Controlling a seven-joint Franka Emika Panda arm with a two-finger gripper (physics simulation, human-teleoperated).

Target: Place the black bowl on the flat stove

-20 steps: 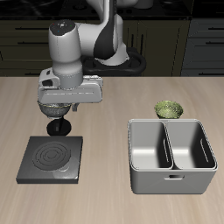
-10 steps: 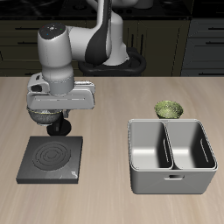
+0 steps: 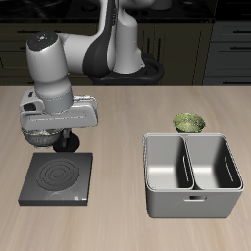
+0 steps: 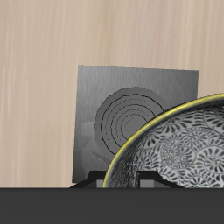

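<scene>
The black bowl (image 3: 40, 136) hangs in the air with my gripper (image 3: 45, 128) shut on its rim. It is above the back edge of the flat stove (image 3: 59, 178), which lies on the table near the front edge. In the wrist view the black bowl (image 4: 179, 147) shows its speckled grey-white inside and a yellowish rim, close under the camera. Beyond it lies the flat stove (image 4: 122, 118) with its ring marks. My fingertips are mostly hidden by the bowl and the gripper body.
A small black knob (image 3: 68, 144) stands just behind the stove, close to the held bowl. A grey two-compartment bin (image 3: 192, 174) sits across the table, with a green-yellow bowl (image 3: 188, 123) behind it.
The arm has carried the bowl sideways, away from the bin, and a little nearer the front edge, so it now hangs over the stove's back edge.
</scene>
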